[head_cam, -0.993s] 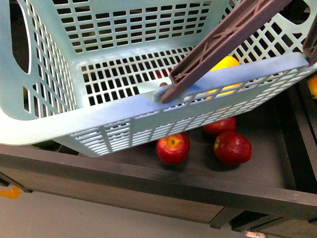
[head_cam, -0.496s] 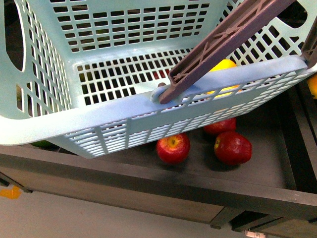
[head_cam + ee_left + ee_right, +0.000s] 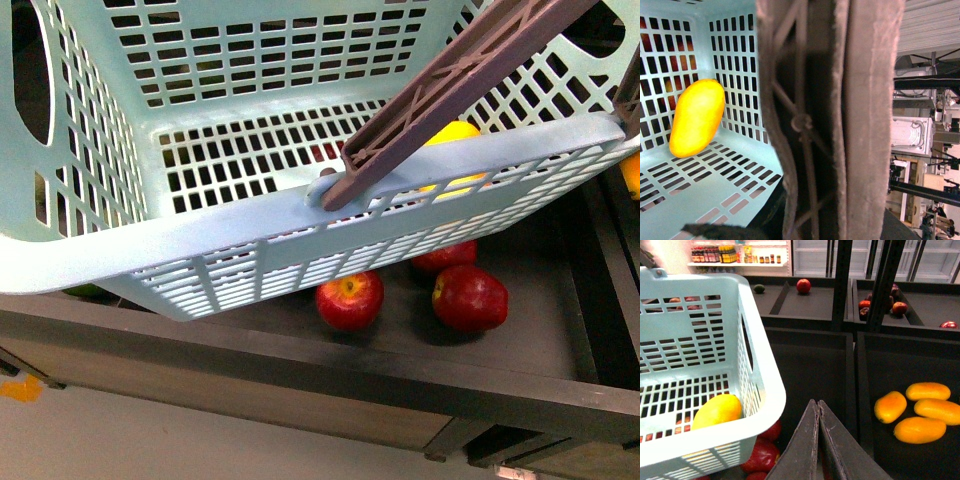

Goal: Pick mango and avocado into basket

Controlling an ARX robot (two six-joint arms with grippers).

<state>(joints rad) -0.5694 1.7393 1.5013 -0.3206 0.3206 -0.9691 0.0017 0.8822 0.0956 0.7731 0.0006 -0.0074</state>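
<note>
The turquoise basket (image 3: 230, 225) hangs tilted over the dark shelf and fills most of the front view. My left gripper (image 3: 815, 215) is shut on its brown handle (image 3: 450, 85), and the handle hides most of the fingers. One yellow mango (image 3: 696, 118) lies inside the basket against a lattice wall, and it also shows as the mango (image 3: 717, 411) in the right wrist view. My right gripper (image 3: 816, 405) is shut and empty, just outside the basket's rim (image 3: 765, 390). A small dark green fruit, apparently the avocado (image 3: 759, 288), rests on a far shelf.
Red apples (image 3: 349, 299) (image 3: 469, 298) lie in the shelf bin under the basket. The bin to the right holds several more mangoes (image 3: 920, 412) behind a dark divider (image 3: 856, 380). Other red fruit (image 3: 803, 285) sits on the far shelves.
The basket has swung very slightly, its left side turning a little. The mango inside and the apples below stay where they were.
</note>
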